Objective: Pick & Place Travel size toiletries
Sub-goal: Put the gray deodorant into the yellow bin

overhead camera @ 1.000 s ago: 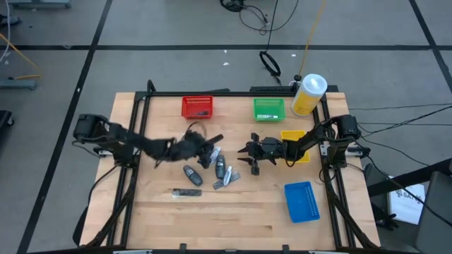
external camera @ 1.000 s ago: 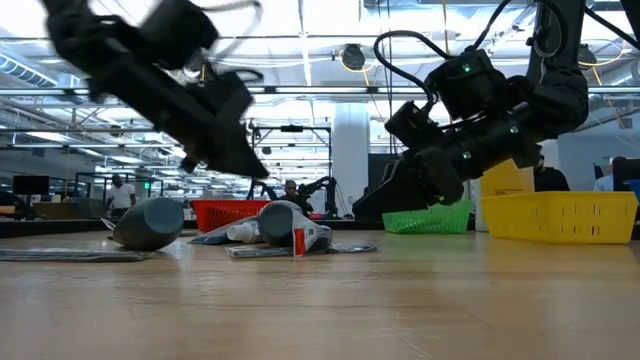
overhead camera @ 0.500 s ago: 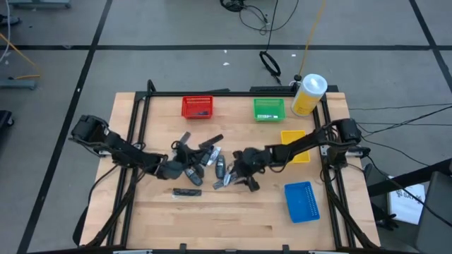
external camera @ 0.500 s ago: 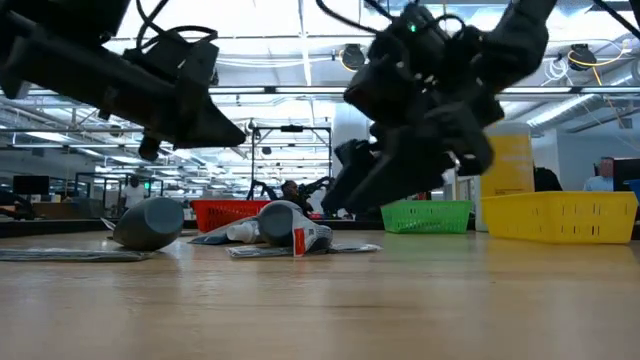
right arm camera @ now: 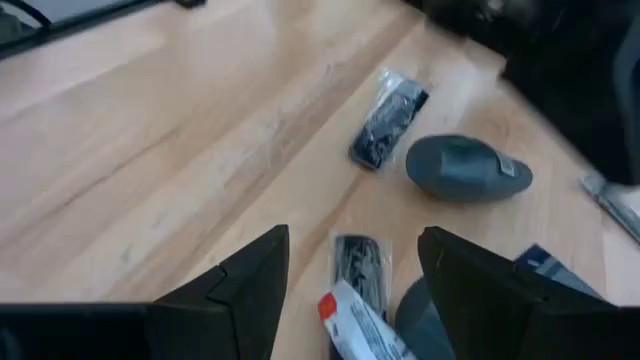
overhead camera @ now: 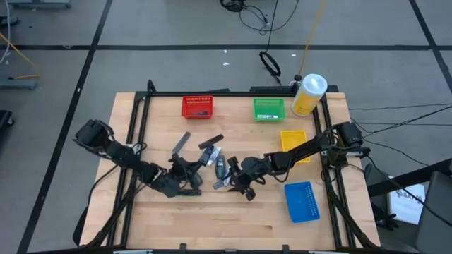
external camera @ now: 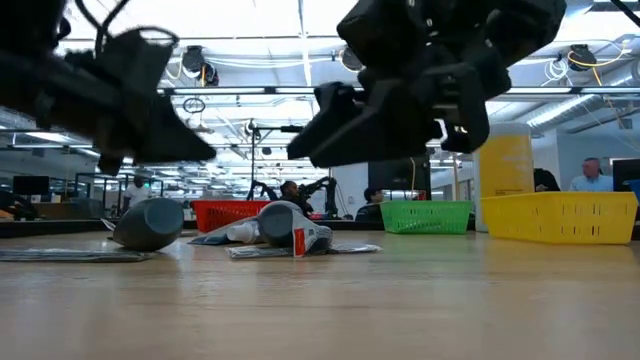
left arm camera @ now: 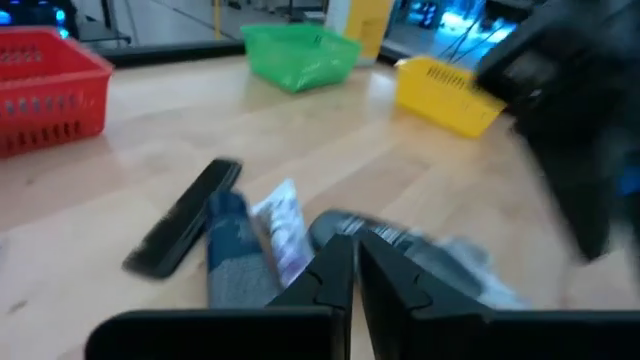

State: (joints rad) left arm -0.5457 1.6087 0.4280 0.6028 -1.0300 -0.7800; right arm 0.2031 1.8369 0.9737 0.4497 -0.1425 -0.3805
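Note:
The travel size toiletries lie loose mid-table: a black tube (overhead camera: 211, 142), a grey sachet (overhead camera: 181, 143), a grey bottle (right arm camera: 465, 168), a dark sachet (right arm camera: 388, 118) and a red-marked tube (right arm camera: 355, 325). My left gripper (overhead camera: 195, 180) hovers shut just short of the pile, with nothing between its fingers (left arm camera: 335, 275). My right gripper (right arm camera: 350, 285) hangs open over a small sachet (right arm camera: 358, 262) at the pile's right side and is clear of the table in the low view (external camera: 330, 135).
A red bin (overhead camera: 197, 106) and a green bin (overhead camera: 269, 109) stand at the far edge beside a big yellow bottle (overhead camera: 308, 94). A yellow bin (overhead camera: 293, 141) and a blue bin (overhead camera: 301, 201) sit at the right. Bare wood runs along the near edge.
My left gripper has swung from over the pile toward the table's near edge at about the same height, staying shut. My right gripper has gone toward the table's left and near edges, over the pile's right side, rising and rolling as it went.

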